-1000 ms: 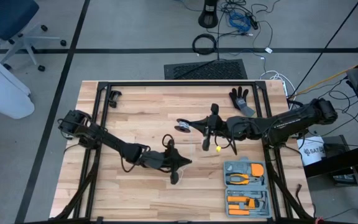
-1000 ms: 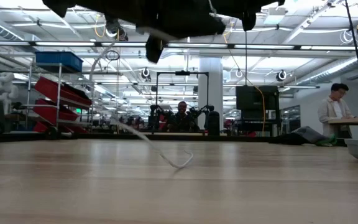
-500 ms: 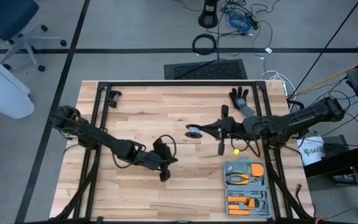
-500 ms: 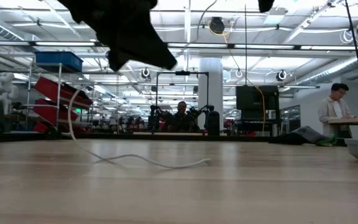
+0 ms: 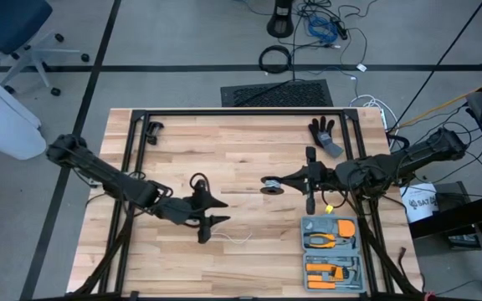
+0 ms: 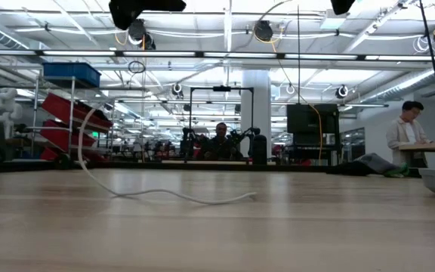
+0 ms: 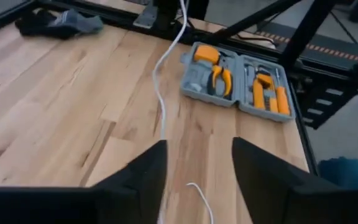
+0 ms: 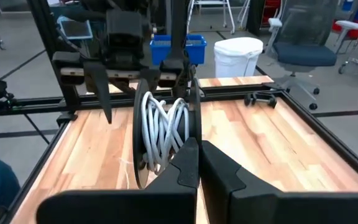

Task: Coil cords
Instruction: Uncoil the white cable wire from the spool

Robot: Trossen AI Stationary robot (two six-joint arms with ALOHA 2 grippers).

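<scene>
The black reel (image 5: 269, 183), with white cord wound on it (image 8: 166, 130), is lifted above the table's middle. My right gripper (image 5: 278, 181) is shut on it, as its wrist view also shows (image 8: 194, 152). The cord's loose part (image 6: 172, 196) drops from above in a slack curve. Its end lies on the wood (image 5: 239, 240). My left gripper (image 5: 223, 212) hangs open left of the reel, high over the table. In its wrist view (image 7: 199, 146) the cord (image 7: 160, 93) runs past the gap between the fingers, and nothing is pinched. My right gripper pinches the reel by one of its black side discs (image 8: 193, 124), at the disc's lower rim, between its two fingers. The fingers come about level from the table's right side. The reel stands on edge, lifted clear, and the cord trails from it slack.
A grey tool case with orange tools (image 5: 331, 251) lies open at the near right. A black glove (image 5: 323, 134) lies at the far right and a small black clip (image 5: 151, 130) at the far left. Black frame rails (image 5: 224, 113) border the table. People sit in the room beyond (image 6: 410, 132).
My left gripper has risen and drawn back toward the table's left edge, and it has opened and let go of the cord. The cord's loose end has dropped from a hanging loop and now lies stretched on the wood. My right gripper has carried the reel toward the right edge.
</scene>
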